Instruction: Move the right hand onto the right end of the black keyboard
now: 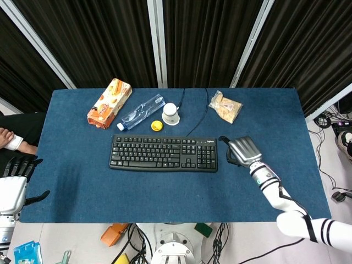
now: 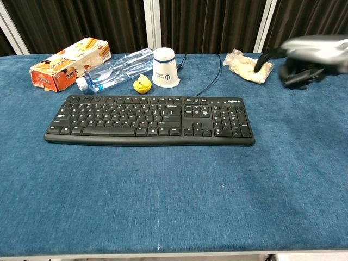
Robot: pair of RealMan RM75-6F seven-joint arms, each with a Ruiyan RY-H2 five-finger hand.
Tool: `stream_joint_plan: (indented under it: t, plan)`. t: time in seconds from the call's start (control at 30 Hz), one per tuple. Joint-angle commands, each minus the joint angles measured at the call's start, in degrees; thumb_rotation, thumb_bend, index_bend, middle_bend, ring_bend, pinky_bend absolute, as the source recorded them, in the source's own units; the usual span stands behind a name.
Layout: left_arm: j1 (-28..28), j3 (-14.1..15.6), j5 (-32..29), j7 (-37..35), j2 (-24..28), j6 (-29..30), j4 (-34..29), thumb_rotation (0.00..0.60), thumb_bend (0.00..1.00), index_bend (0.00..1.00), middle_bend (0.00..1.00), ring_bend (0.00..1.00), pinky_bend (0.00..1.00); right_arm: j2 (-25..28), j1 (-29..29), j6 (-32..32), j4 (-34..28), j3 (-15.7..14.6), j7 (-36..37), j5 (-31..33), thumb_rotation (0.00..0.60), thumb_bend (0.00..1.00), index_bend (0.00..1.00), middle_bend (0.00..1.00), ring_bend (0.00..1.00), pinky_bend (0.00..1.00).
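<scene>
Head view, right hand (image 1: pixel 242 150) just right of black keyboard (image 1: pixel 163 153), fingers curled, empty, left hand (image 1: pixel 12 188) spread at table (image 1: pixel 275 121) edge.

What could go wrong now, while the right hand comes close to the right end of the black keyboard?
The right hand is beside the keyboard, not yet on it, and blurred in the chest view, so it seems to move fast. It may press keys hard or push the keyboard sideways. Travelling too far back, it might hit the snack bag or the cable.
</scene>
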Motion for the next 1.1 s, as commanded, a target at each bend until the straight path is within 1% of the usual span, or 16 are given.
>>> stream_joint_plan:
  t: [0.03,0.2,0.33,0.9,1.1]
  plan:
    - [0.0,0.0,-0.2,0.0,0.0,-0.2,0.0,0.600,0.12,0.17,0.14,0.07,0.00,-3.6,4.2,-2.4,3.4,-0.7,-4.4,5.6,0.389,1.00,0.31,0.89,1.00,1.00]
    - [0.0,0.0,-0.5,0.1,0.0,-0.4,0.2,0.600,0.12,0.17,0.14,0.07,0.00,-5.6,6.6,-2.5,5.7,-2.2,-6.4,9.9,0.389,1.00,0.31,0.89,1.00,1.00]
    - [0.0,-0.1,-0.7,0.0,-0.1,-0.6,0.4,0.600,0.12,0.17,0.14,0.07,0.00,-6.8,8.0,-2.9,7.1,-3.5,-7.0,11.5,0.390,1.00,0.31,0.89,1.00,1.00]
    - [0.1,0.0,-1.0,-0.8,-0.8,-1.0,1.7,0.600,0.12,0.17,0.14,0.07,0.00,-9.5,11.6,-2.9,9.5,-6.9,-7.4,15.0,0.390,1.00,0.30,0.89,1.00,1.00]
    - [0.1,-0.1,-1.0,-1.1,-0.9,-1.0,2.1,0.600,0.12,0.17,0.14,0.07,0.00,-8.8,12.1,-1.6,8.3,-7.4,-7.2,15.6,0.389,1.00,0.29,0.89,1.00,1.00]
